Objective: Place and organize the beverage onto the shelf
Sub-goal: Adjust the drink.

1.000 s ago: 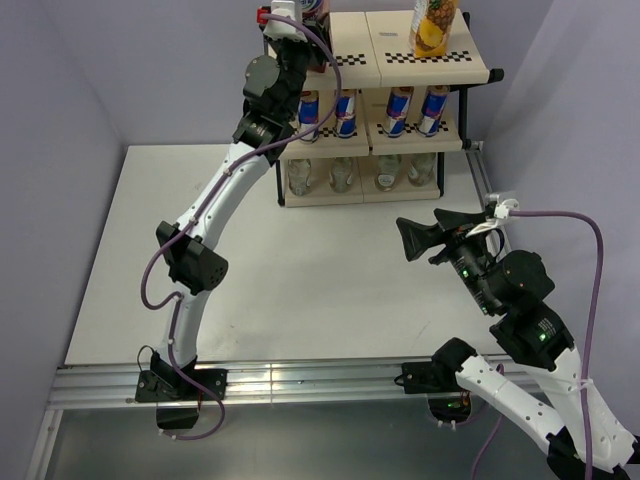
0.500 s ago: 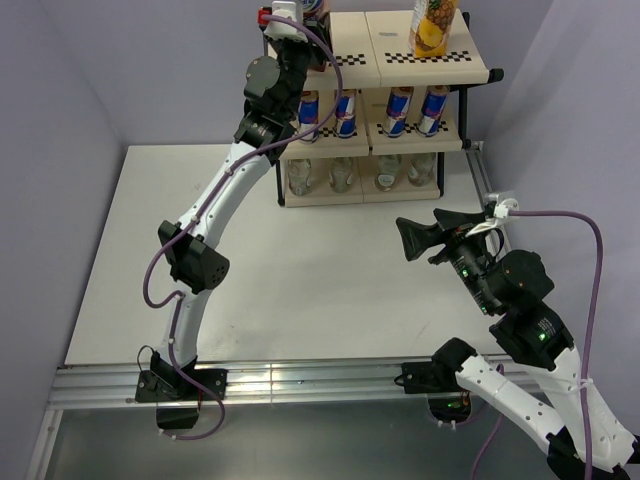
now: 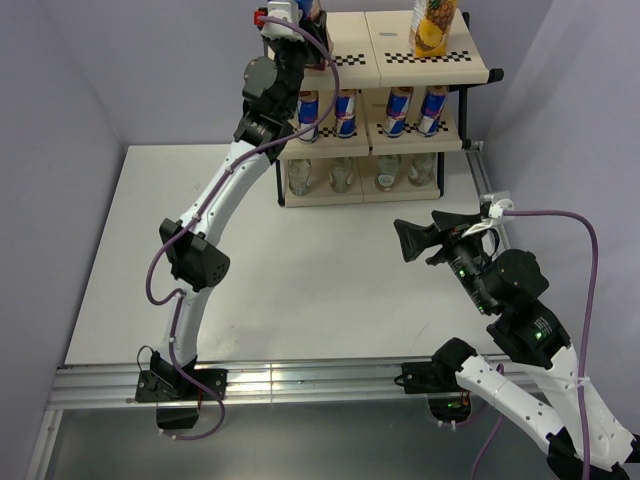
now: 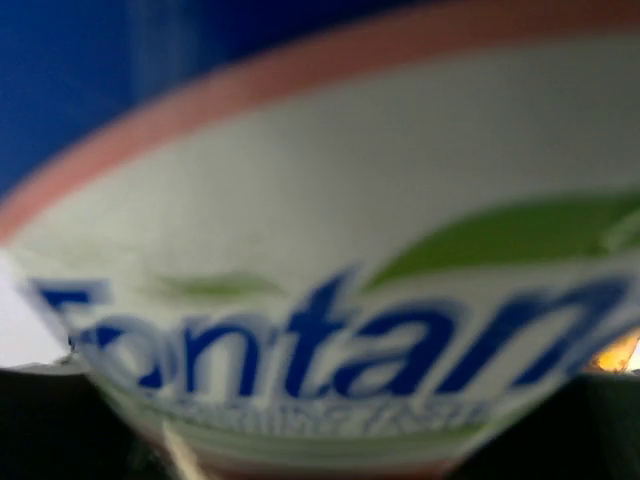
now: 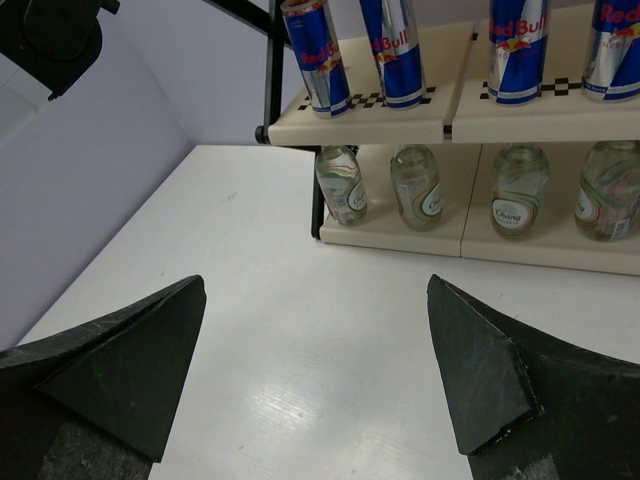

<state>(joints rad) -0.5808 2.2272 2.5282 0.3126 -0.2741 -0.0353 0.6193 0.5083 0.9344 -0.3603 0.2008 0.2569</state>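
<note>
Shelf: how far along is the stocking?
Done: four cans stand on the middle tier of the shelf, four bottles on the bottom, and the yellow carton top right.
In hand: the left gripper is at the second carton, top left. Its label fills the wrist view, and the grip itself is not visible.
Left: probably settle that carton and let go.
The right gripper is open and empty over the table.

Shelf (image 3: 385,55): 3 beige tiers, checkered edges.
Cans (image 3: 345,112): 4, upright, middle tier.
Bottles (image 3: 343,175): 4, clear, bottom tier.
Yellow carton (image 3: 433,25): upright, top tier, right.
Other carton (image 4: 320,250): top tier, left; mostly hidden.
</note>
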